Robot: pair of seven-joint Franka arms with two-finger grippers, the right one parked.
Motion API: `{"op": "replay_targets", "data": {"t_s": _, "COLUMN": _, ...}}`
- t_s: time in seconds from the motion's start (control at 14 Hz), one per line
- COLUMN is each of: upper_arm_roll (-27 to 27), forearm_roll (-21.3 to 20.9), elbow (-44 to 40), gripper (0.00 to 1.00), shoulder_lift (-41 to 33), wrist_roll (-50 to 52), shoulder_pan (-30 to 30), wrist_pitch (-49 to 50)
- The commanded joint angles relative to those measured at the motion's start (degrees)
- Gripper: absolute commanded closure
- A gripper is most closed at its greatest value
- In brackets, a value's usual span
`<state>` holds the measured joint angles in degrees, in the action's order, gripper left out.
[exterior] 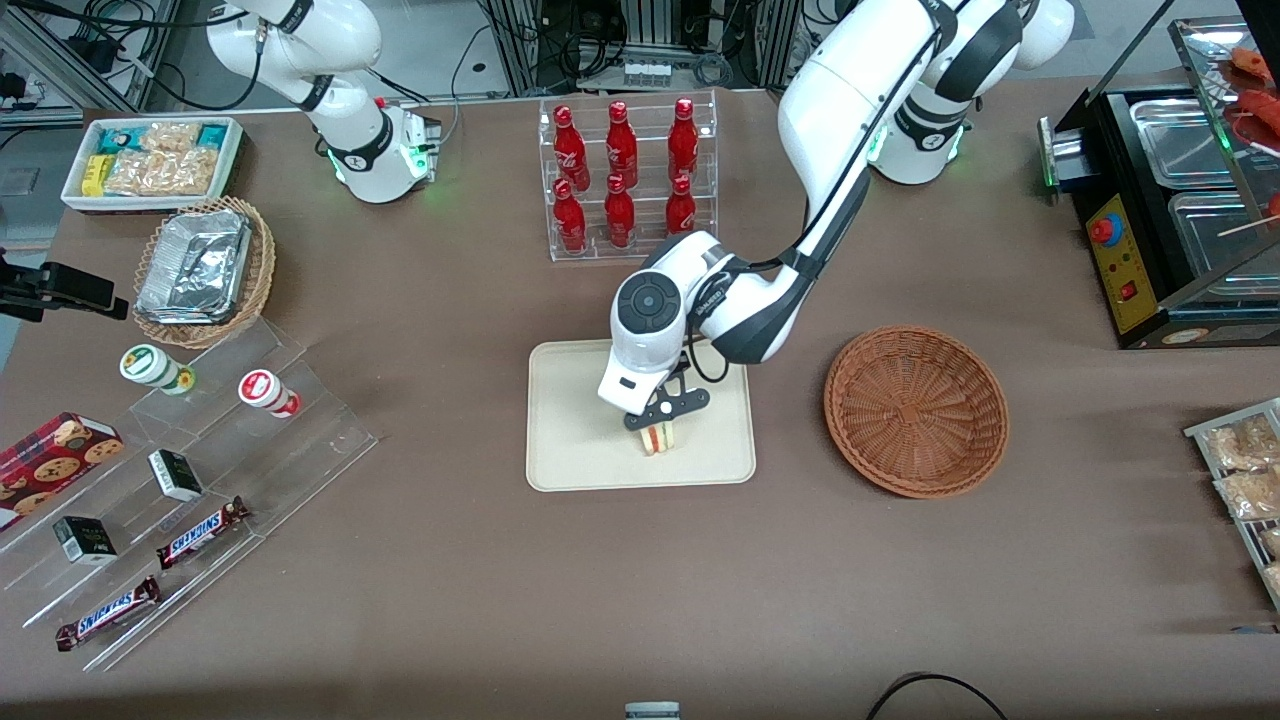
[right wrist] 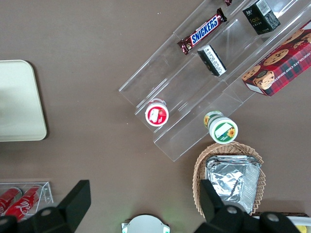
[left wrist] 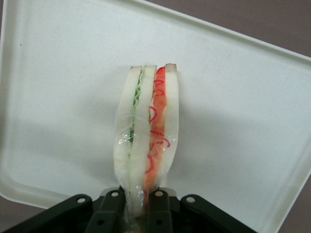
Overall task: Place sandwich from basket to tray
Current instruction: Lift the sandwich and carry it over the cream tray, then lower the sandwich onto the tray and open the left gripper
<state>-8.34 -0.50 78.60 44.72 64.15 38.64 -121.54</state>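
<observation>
Gripping sandwich [exterior: 659, 437], gripper [exterior: 661, 424] over tray [exterior: 570, 440]

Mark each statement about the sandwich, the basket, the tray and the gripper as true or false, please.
1. The sandwich lies in the basket. False: it is over the tray, held.
2. The gripper is shut on the sandwich. True.
3. The basket holds nothing. True.
4. The gripper hovers above the red bottles. False: it is above the tray.
</observation>
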Motion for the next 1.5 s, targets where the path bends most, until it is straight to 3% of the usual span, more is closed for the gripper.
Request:
{"op": "replay_targets", "data": {"t_s": 0.0, "upper_arm_roll": 0.8, "forearm_roll": 0.8, "elbow": -3.5, "gripper": 1.0, "shoulder_lift": 2.6, "wrist_roll": 2.8, "shoulder_pan": 1.2, "wrist_pitch": 1.0}}
{"op": "replay_targets", "data": {"t_s": 0.21, "upper_arm_roll": 0.8, "forearm_roll": 0.7, "elbow": -4.5, "gripper": 0.98, "shoulder_lift": 3.6, "wrist_roll": 3.1, "shoulder_pan": 1.3, "wrist_pitch": 1.0}}
{"op": "replay_targets", "data": {"t_s": 0.29, "upper_arm_roll": 0.8, "forearm_roll": 0.7, "elbow": -4.5, "gripper": 0.31, "shoulder_lift": 3.6, "wrist_roll": 3.0, "shoulder_pan": 1.3, "wrist_pitch": 1.0}}
{"op": "replay_targets", "data": {"t_s": 0.36, "upper_arm_roll": 0.9, "forearm_roll": 0.2, "elbow": -4.5, "gripper": 0.0, "shoulder_lift": 3.4, "wrist_roll": 3.1, "shoulder_pan": 1.5, "wrist_pitch": 1.0}}
{"op": "replay_targets", "data": {"t_s": 0.93, "upper_arm_roll": 1.5, "forearm_roll": -0.8, "elbow": -7.1, "gripper": 0.0, "shoulder_lift": -2.6, "wrist_roll": 2.1, "shoulder_pan": 1.3, "wrist_pitch": 5.7}}
{"op": "replay_targets", "data": {"t_s": 1.21, "upper_arm_roll": 1.5, "forearm_roll": -6.2, "elbow": -7.1, "gripper": 0.0, "shoulder_lift": -6.5, "wrist_roll": -0.9, "shoulder_pan": 0.2, "wrist_pitch": 11.6}}
{"op": "replay_targets", "data": {"t_s": 1.43, "upper_arm_roll": 1.5, "forearm_roll": -5.4, "elbow": -4.7, "gripper": 0.0, "shoulder_lift": -11.1, "wrist_roll": -3.9, "shoulder_pan": -5.6, "wrist_pitch": 13.1}}
